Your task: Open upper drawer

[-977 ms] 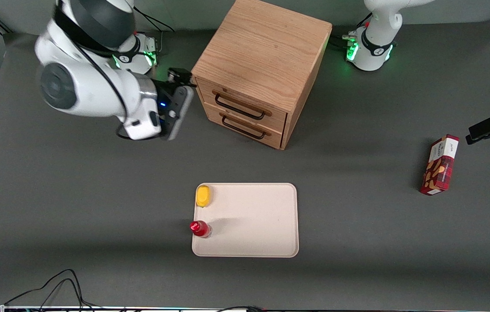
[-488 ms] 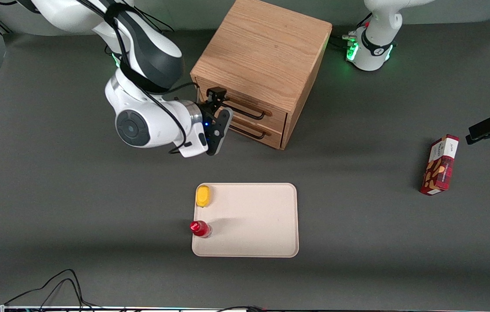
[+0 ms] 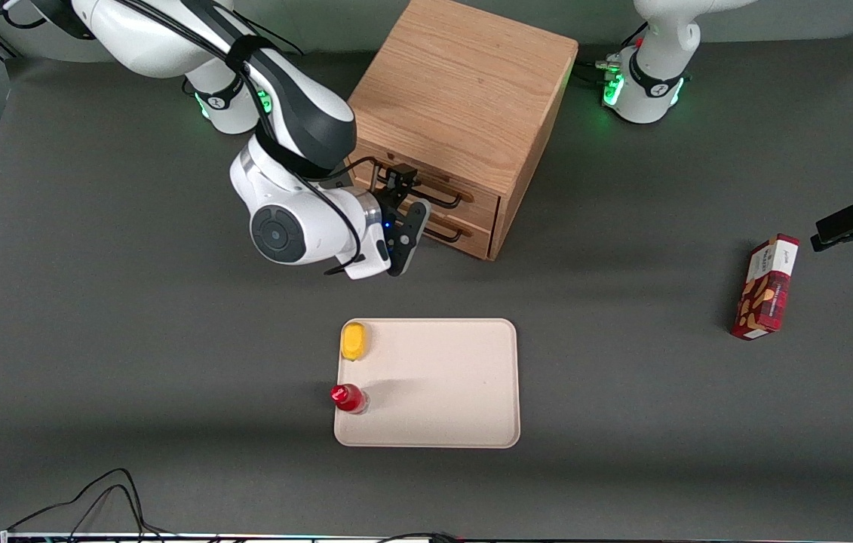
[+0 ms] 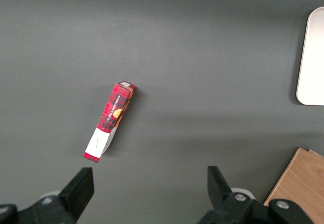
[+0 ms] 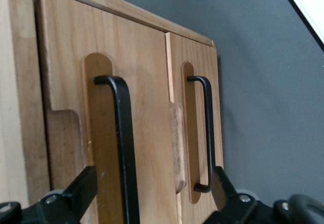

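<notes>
Dark grey counter (image 3: 132,339) carries a light-oak cabinet (image 3: 464,83) at twelve o'clock of a beige tray (image 3: 441,422). Its upper drawer (image 3: 471,197) sits closed, flush with the lower drawer (image 3: 471,234). The gripper (image 3: 405,202) hangs just in front of the drawer fronts, its fingers (image 5: 81,188) spread open, one on each side of the upper drawer's black handle (image 5: 121,148), not yet clamped on it.
</notes>
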You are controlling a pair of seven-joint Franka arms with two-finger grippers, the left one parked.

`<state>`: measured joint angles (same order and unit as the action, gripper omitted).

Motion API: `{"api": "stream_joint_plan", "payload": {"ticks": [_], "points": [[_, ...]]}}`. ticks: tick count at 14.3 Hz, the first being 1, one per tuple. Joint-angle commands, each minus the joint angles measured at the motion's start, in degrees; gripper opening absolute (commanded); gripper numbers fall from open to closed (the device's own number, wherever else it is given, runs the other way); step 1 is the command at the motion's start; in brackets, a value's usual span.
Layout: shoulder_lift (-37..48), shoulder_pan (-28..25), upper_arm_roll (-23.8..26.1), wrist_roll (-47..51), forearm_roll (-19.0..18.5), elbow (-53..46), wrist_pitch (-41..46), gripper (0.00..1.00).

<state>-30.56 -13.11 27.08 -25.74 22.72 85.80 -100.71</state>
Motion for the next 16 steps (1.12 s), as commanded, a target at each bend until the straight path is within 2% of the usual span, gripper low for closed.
{"api": "stream_joint_plan", "payload": {"ticks": [1, 6, 9, 16], "points": [[-0.3, 0.0, 0.5, -0.1, -2.1, 1.2, -2.5, 1.00], [-1.4, -0.3, 1.0, 0.0, -3.8, 1.3, -4.1, 1.00], [-2.7, -0.6, 1.0, 0.0, -6.1, 1.0, -4.8, 1.00], [-5.3, 0.7, -0.6, -1.4, -6.2, -2.8, -4.3, 1.00]]}}
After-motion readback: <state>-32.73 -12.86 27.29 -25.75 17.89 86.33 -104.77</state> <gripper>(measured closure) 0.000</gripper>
